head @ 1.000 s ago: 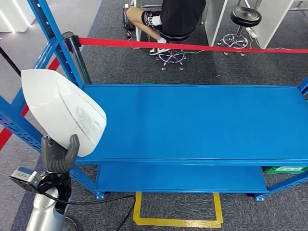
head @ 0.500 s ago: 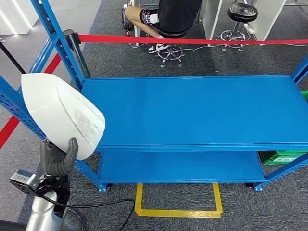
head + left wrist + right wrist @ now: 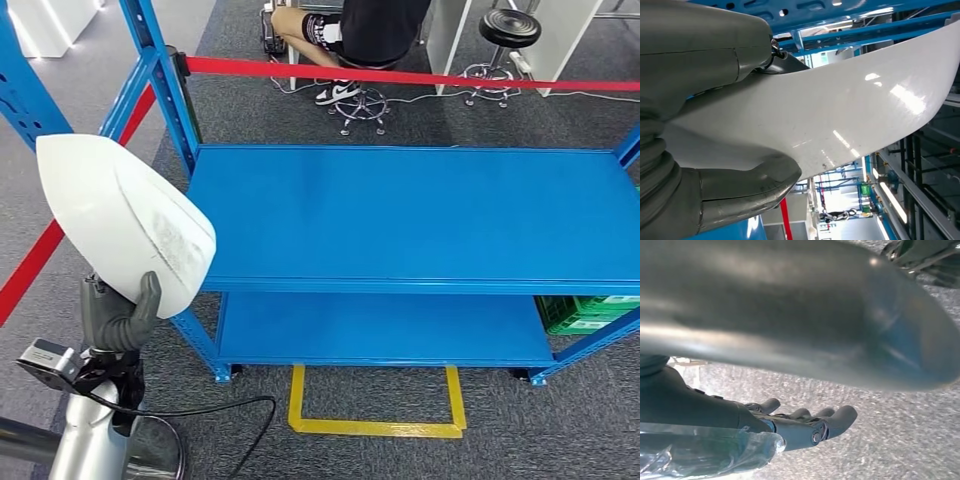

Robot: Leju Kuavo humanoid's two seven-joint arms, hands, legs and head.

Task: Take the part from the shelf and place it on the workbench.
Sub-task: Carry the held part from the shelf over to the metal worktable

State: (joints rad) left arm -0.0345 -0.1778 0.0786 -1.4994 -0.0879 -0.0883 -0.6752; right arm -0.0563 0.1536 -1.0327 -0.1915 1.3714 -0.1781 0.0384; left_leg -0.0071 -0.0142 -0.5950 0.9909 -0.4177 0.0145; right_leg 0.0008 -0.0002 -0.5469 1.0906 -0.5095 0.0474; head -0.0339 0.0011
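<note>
Currently left hand [image 3: 119, 320] fingers [image 3: 753, 182] clamp the white part [image 3: 124, 225] from below, beside the blue shelf [image 3: 423, 215]; right hand [image 3: 806, 425] fingers spread, holding nothing.

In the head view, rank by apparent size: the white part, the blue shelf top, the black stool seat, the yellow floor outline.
1. Blue shelf top
2. White part, inflated by nearness to the camera
3. Yellow floor outline
4. Black stool seat

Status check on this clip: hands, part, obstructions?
Left hand grips large white curved shell part, held beside blue metal shelf. Right hand holds nothing, fingers apart, hanging over the floor. Red barrier tape beyond the shelf.
</note>
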